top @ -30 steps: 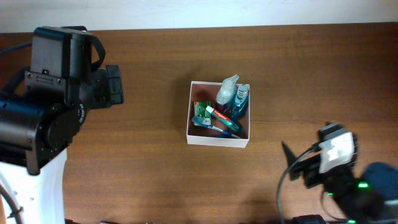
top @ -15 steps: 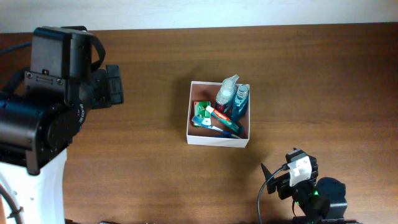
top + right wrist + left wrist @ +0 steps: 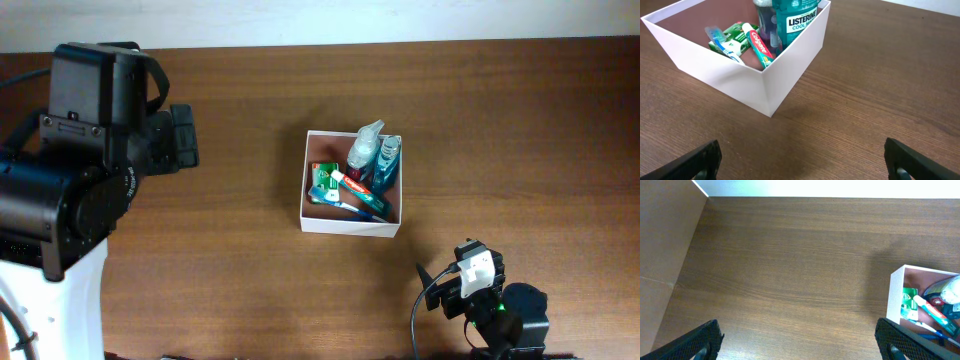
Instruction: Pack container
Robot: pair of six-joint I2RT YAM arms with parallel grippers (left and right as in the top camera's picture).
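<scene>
Your table (image 3: 250, 250) carries nothing loose that you can see outside the container (image 3: 350, 227), so packing looks finished (or nearly). The left hand (image 3: 800, 347), well to the container's left, and the right hand (image 3: 805, 165), near its closest corner, are both spread wide and empty. Next, probably just park the arms. The mouthwash bottle (image 3: 792, 15), toothpaste (image 3: 757, 45) and toothbrush (image 3: 722, 39) inside read clearly, but anything beneath them is hidden.

White-walled container (image 3: 350, 227), pinkish-brown inside, with a teal mouthwash bottle (image 3: 795, 17), a red-and-white toothpaste tube (image 3: 758, 46) and a green-and-white carton (image 3: 732, 36) in it — all on a dark brown, wood-grained tabletop (image 3: 250, 120).
</scene>
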